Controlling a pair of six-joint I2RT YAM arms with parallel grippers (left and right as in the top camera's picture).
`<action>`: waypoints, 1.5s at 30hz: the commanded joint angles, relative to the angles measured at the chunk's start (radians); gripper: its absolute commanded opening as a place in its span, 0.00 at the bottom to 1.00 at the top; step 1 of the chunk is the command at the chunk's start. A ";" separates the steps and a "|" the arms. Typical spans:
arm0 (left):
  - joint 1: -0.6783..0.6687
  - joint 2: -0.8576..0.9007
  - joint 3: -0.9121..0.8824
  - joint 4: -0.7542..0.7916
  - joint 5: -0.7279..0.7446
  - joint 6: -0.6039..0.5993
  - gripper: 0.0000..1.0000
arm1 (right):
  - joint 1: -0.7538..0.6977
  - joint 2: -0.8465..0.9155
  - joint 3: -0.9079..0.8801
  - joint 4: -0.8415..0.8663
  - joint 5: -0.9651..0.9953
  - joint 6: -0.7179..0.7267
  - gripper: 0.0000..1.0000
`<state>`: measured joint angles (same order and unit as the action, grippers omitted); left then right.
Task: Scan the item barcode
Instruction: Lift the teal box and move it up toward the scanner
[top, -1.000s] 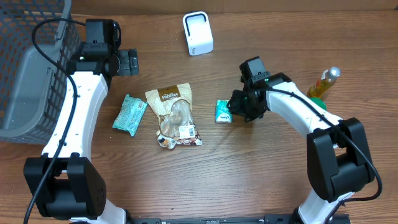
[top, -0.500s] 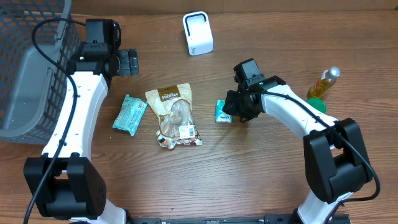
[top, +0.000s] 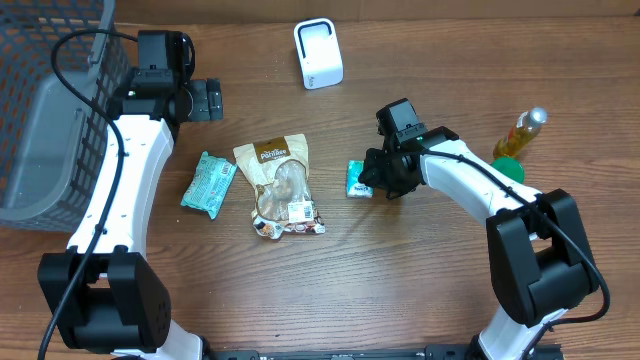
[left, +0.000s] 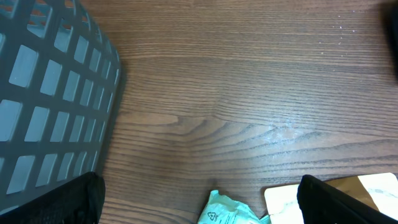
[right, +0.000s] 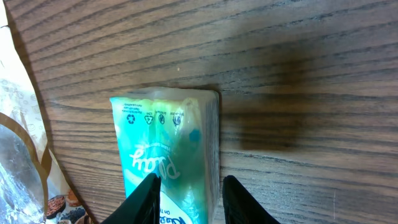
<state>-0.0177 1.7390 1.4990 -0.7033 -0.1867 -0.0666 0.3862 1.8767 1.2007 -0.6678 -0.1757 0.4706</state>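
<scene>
Only wrist-visible: tissue pack (right: 166, 155) lettering.

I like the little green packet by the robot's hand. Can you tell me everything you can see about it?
The small teal-green soft plastic packet lies flat on the brown wooden table, just right of the clear snack bag. It looks squishy and shiny, with white curly lettering and tiny recycling symbols printed near one end. In the wrist view, the right gripper has its two black fingers on either side of the packet's near end, closed in around it. The packet has not been lifted yet.
</scene>
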 joint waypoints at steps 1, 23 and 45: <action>-0.002 -0.018 0.020 0.003 -0.003 0.022 1.00 | 0.000 -0.002 -0.005 0.006 0.006 0.000 0.30; -0.002 -0.018 0.020 0.003 -0.003 0.022 1.00 | -0.002 0.087 0.011 0.031 -0.029 0.032 0.04; -0.002 -0.018 0.020 0.003 -0.003 0.022 1.00 | -0.004 -0.042 0.215 -0.171 0.018 -0.056 0.04</action>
<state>-0.0177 1.7390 1.4990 -0.7029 -0.1867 -0.0666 0.3859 1.8561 1.3952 -0.8387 -0.1650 0.4232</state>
